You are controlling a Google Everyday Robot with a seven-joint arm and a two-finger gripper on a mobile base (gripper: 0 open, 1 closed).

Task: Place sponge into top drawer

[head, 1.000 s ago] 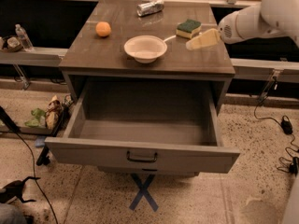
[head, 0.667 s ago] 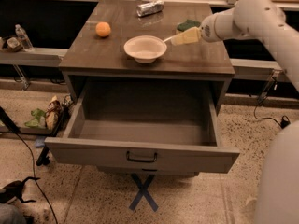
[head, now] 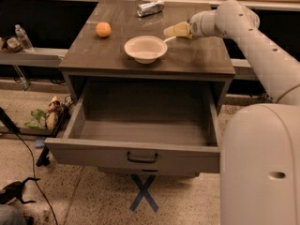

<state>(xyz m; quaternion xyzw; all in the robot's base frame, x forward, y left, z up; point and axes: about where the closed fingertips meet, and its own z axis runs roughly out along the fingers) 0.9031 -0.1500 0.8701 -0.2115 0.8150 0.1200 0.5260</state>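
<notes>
The top drawer [head: 89,151] is pulled wide open below the tabletop, and its inside shows nothing in it. Its dark bar handle [head: 142,158] sits at the centre of the front panel. My gripper [head: 176,30] is low over the back right of the tabletop, just right of the white bowl [head: 146,48]. The sponge barely shows: the spot where it lay is mostly covered by my wrist [head: 202,23].
An orange ball [head: 103,29] lies at the left of the tabletop [head: 197,60] and a silver can [head: 150,8] at the back. My white arm [head: 262,168] fills the lower right. Litter and cables lie on the floor at the left.
My arm has swung left across the back right of the tabletop. The gripper is now beside the bowl, and the wrist covers most of the sponge that showed before.
</notes>
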